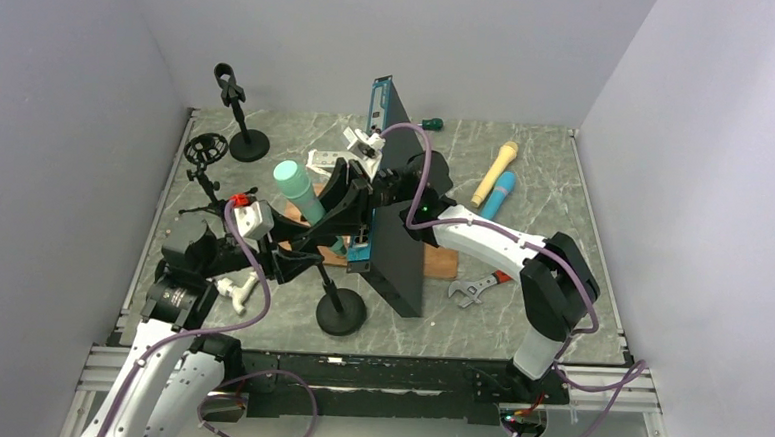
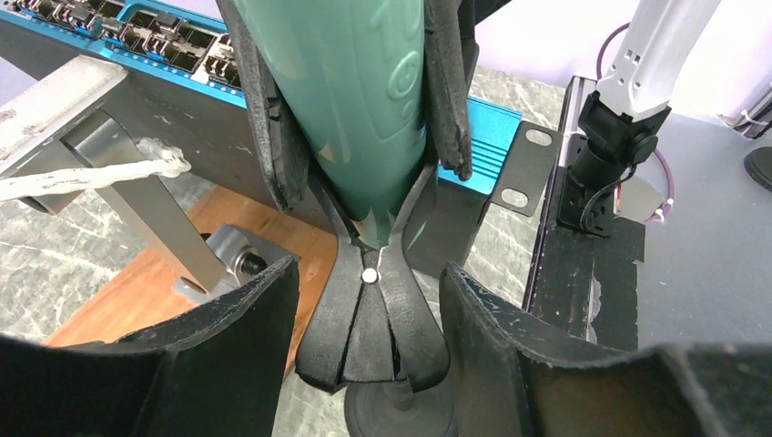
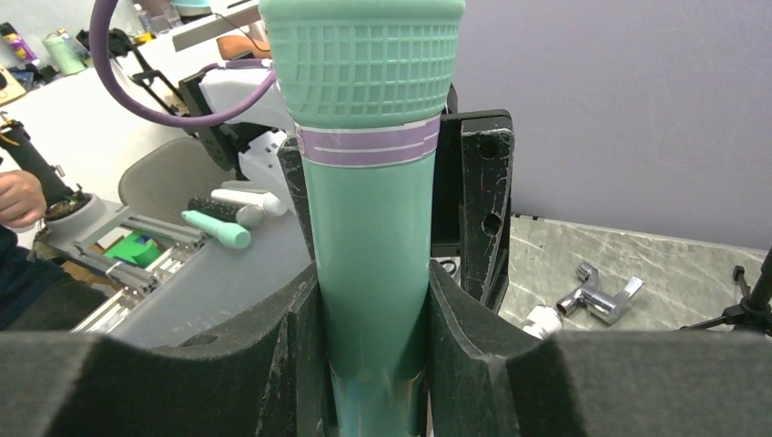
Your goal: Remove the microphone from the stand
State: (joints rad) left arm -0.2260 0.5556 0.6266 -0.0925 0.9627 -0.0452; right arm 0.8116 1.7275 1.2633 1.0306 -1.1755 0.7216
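A teal microphone (image 1: 299, 190) leans in the clip of a black stand with a round base (image 1: 342, 312) at mid-table. My right gripper (image 1: 349, 205) is shut on the microphone's body; in the right wrist view its pads press both sides of the teal body (image 3: 369, 237). My left gripper (image 1: 300, 252) is open, its fingers flanking the stand's black clip (image 2: 373, 319) without touching it. In the left wrist view the microphone's tail (image 2: 355, 100) sits in the clip, with the right gripper's fingers (image 2: 266, 118) on either side.
A blue-fronted network switch (image 1: 392, 214) stands on a wooden board (image 1: 442, 262) right behind the stand. A wrench (image 1: 474, 289), a yellow microphone (image 1: 494, 172) and a blue one (image 1: 499, 194) lie to the right. Two empty stands (image 1: 235, 111) are at back left.
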